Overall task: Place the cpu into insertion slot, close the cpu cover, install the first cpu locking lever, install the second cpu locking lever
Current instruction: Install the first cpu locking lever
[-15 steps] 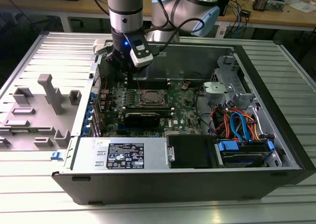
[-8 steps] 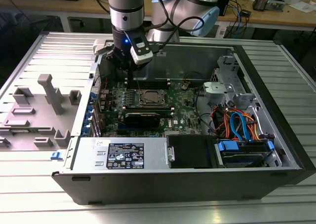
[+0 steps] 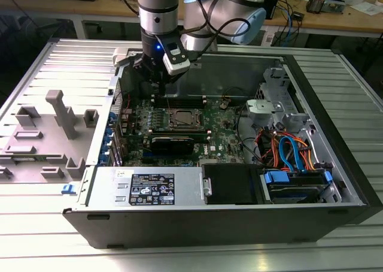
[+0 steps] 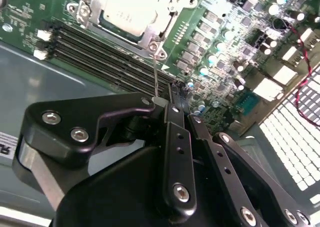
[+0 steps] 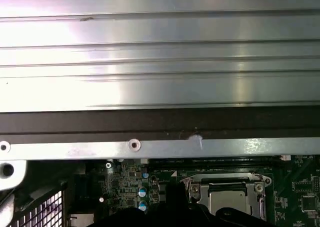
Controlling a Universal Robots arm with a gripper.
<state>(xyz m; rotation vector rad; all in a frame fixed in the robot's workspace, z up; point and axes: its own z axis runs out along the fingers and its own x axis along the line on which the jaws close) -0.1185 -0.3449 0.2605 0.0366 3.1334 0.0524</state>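
Claw (image 4: 180,104): closed, tips meeting the thin locking lever (image 4: 156,77).
Lever axis: straight from claw to cpu cover (image 4: 150,34) corner.
Under cover: cpu (image 4: 127,7), seated.

Ribbed silvery metal table (image 3: 36,236), wooden workbench (image 3: 359,23) behind, cluttered with cables (image 3: 291,17), dim shadow underneath

An open computer case (image 3: 209,230) sat on the ribbed metal desk (image 3: 36,236) mid-frame in the exterior view. Grey plastic holders (image 3: 57,113) stood at left. Blue and orange cables (image 3: 290,152) tangled at lower right, and a labelled power supply (image 3: 149,188) lay at lower centre.
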